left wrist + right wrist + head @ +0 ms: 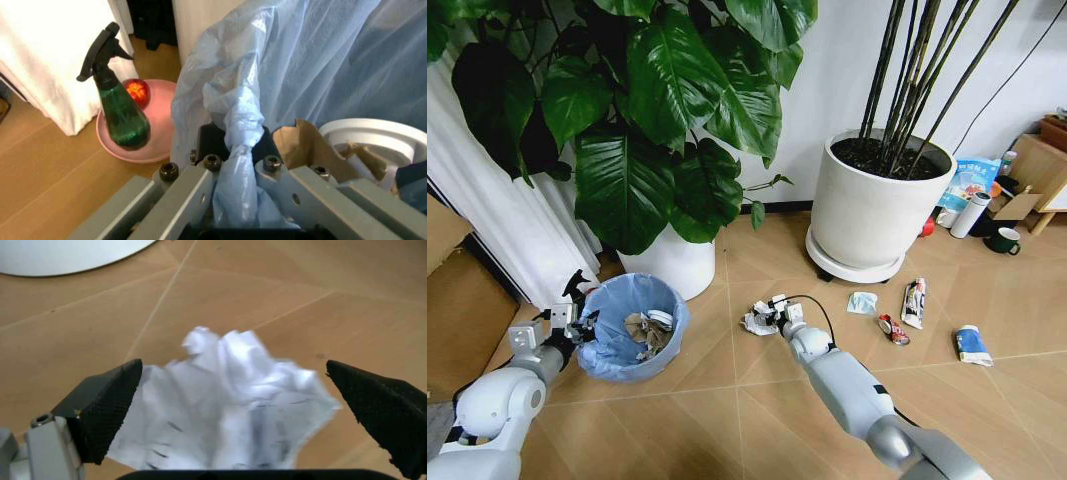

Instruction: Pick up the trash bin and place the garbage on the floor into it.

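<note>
Left hand [577, 322] is clamped on the bag-lined rim of the trash bin [632, 328], holding it by the leafy plant's white pot [677, 262] with paper scraps already inside. Right hand [772, 315] is down at the crumpled white paper [227, 405] on the floor [727, 400], fingers [107, 407] spread either side and not yet closed. I'd drop a bit lower so the pads bite the wad's bulk rather than a loose flap, close firmly, then lift straight up; mask [862, 303], red wrapper [892, 329], tube [914, 302] and blue-white wrapper [971, 344] lie further right.
</note>
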Robot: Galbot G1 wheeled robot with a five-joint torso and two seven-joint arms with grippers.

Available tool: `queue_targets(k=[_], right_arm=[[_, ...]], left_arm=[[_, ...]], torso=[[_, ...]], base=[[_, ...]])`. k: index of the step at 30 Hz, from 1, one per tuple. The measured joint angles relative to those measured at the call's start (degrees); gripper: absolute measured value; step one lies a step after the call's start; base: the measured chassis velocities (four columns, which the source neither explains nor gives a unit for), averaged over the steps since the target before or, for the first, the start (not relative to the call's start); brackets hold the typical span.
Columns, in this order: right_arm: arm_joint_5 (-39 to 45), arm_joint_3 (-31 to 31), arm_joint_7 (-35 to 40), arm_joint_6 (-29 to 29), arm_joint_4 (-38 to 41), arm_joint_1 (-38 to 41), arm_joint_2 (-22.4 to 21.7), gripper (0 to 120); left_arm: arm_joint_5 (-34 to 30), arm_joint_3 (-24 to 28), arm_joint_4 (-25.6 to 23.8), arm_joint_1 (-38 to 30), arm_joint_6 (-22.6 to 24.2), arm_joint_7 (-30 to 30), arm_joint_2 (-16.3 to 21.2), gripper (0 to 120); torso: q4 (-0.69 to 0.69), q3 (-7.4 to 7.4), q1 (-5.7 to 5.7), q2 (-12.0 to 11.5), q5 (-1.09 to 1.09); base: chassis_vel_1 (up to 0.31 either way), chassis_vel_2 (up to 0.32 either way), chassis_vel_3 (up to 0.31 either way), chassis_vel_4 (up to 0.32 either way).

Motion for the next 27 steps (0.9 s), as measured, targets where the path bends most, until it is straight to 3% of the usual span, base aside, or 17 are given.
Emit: queue_targets(k=[7,13,18,21,27], right_arm=[[-2.74,4.44,-3.09,1.94,-8.14,2.34,3.89,100],[-4.78,7.22,-3.66,2.21,-10.3,2.82,4.56,99],[-5.26,8.6,-3.87,2.03,-10.93,2.77,4.54,88],[-5.53,10.04,-4.13,1.34,-11.53,2.83,4.79,72],[-5.55,10.41,-4.17,1.11,-11.41,2.7,4.67,56]], left_arm=[[0.01,0.47,0.2,-0.32,-0.04,0.02,-0.02,0],[0.02,0.51,0.19,-0.09,-0.19,0.09,-0.03,0],[0.02,0.42,0.19,0.09,-0.27,0.17,0.09,0],[0.01,0.42,0.1,0.05,-0.29,0.19,0.25,0],[-0.09,0.57,-0.03,-0.11,-0.29,0.19,0.37,0]], torso=[[0.0,0.0,0.0,0.0,0.0],[0.0,0.0,0.0,0.0,0.0],[-0.01,0.0,0.0,0.0,0.0],[0.0,0.0,0.0,0.0,0.01],[0.0,0.0,0.0,0.0,0.01]], base=[[0.0,0.0,0.0,0.0],[0.0,0.0,0.0,0.0],[0.0,0.0,0.0,0.0],[0.0,0.0,0.0,0.0],[0.0,0.0,0.0,0.0]])
